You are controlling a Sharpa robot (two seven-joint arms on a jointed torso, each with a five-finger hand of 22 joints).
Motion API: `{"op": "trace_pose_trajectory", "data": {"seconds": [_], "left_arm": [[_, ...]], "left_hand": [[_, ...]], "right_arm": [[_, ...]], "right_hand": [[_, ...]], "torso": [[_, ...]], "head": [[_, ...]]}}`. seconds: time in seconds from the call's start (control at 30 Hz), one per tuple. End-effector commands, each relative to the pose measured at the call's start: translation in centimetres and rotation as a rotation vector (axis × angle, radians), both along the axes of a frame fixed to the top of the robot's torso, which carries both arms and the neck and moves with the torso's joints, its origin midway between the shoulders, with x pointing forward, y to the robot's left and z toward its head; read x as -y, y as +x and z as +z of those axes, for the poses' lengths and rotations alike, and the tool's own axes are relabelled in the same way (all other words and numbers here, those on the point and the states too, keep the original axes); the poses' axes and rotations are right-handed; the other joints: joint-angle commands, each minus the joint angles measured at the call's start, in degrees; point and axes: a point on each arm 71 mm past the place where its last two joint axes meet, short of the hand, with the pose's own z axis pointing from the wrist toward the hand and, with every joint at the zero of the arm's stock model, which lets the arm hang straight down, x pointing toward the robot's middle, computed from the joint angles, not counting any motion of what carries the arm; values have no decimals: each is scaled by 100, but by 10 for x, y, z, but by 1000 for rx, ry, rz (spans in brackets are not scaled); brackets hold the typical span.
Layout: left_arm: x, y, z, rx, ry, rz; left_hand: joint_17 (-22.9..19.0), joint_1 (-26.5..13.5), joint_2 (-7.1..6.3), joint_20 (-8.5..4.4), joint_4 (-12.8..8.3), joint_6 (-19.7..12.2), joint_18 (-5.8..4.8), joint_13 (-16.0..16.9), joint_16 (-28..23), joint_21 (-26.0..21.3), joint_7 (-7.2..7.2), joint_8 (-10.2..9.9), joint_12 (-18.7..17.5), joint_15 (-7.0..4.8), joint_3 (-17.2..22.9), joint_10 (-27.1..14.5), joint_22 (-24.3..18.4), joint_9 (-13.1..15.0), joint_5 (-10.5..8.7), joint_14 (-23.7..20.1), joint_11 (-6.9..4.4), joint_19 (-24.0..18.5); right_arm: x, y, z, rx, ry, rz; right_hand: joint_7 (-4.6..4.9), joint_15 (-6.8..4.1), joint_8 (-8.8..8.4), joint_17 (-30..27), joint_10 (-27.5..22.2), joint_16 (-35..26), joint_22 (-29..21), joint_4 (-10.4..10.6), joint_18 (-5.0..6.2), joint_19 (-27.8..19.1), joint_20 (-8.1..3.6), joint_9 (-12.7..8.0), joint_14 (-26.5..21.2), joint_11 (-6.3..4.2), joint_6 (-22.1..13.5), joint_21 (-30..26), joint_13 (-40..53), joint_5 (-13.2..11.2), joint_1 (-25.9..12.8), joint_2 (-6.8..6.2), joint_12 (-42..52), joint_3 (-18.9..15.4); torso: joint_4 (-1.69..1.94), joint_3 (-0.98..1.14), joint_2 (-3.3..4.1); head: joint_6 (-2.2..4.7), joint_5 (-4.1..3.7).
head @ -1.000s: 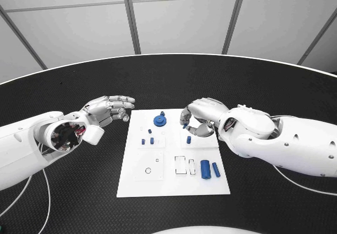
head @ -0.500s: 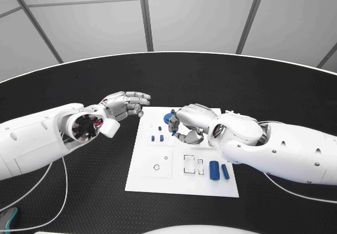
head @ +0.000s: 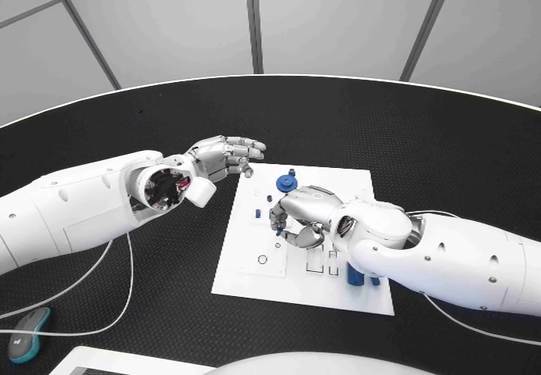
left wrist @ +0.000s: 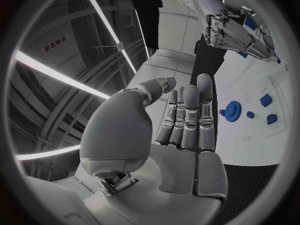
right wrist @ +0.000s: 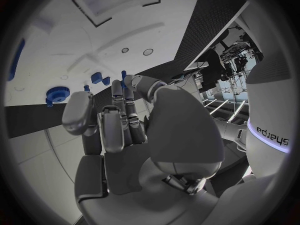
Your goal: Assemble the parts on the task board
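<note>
Blue parts lay on the white task board in the middle of the frame, on the black tabletop; they looked small, hard, light and a bit slippery, so pinching each by its sides seemed best. The right hand hovered over the board, pinching a thin blue peg near the blue gear. The left hand was curled, holding nothing, upper left of the board, with lots of open room around.
</note>
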Motion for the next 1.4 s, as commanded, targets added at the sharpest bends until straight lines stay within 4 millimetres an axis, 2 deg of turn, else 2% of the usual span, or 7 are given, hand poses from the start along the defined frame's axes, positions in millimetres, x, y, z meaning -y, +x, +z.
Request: {"op": "trace_pose_trajectory", "data": {"seconds": [0.03, 0.27, 0.8, 1.4], "left_arm": [[1, 0, 0, -1, 0, -3], [-1, 0, 0, -2, 2, 1], [-3, 0, 0, -4, 4, 2], [-4, -1, 0, -8, 5, -2]], "left_hand": [[-8, 10, 58, 9, 0, 17, 53, -9, -34, -28, 10, -24, -27, -7, -35, 7, -8, 6, -18, -37, 18, -33], [-11, 10, 60, 10, 2, 18, 53, -10, -37, -32, 10, -25, -28, -5, -42, 8, -10, 6, -18, -40, 19, -35], [-11, 10, 60, 10, 2, 18, 53, -10, -37, -32, 10, -25, -28, -5, -42, 8, -10, 6, -18, -40, 19, -35], [-15, 7, 60, 13, 5, 13, 53, -13, -42, -39, 13, -32, -31, -3, -55, 6, -15, 5, -18, -45, 21, -39]], "right_arm": [[0, 0, -6, -12, -8, -1], [-2, -2, -15, -32, -20, 3], [-2, -3, -22, -47, -27, -2], [-2, -1, -25, -54, -40, -7]], "right_hand": [[11, -47, 17, 124, 19, -17, 267, -30, -75, 53, 4, 10, 323, -3, 8, 24, -2, -17, -39, 35, -9, 16], [13, -46, 11, 125, 16, -16, 279, -33, -79, 60, 4, 12, 323, -1, 0, 46, -4, -8, -39, 42, -17, 20], [15, -45, 8, 129, 15, -14, 297, -34, -86, 71, 5, 13, 324, 0, -4, 82, -5, -2, -41, 46, -22, 21], [16, -44, 6, 127, 16, -14, 302, -36, -87, 74, 5, 15, 323, 1, -6, 90, -6, 0, -43, 49, -26, 21]], "torso": [[4, 9, 5], [9, 7, 3], [3, 8, 2], [3, -1, 0]], "head": [[-29, 55], [-69, 107], [-110, 111], [-136, 109]]}}
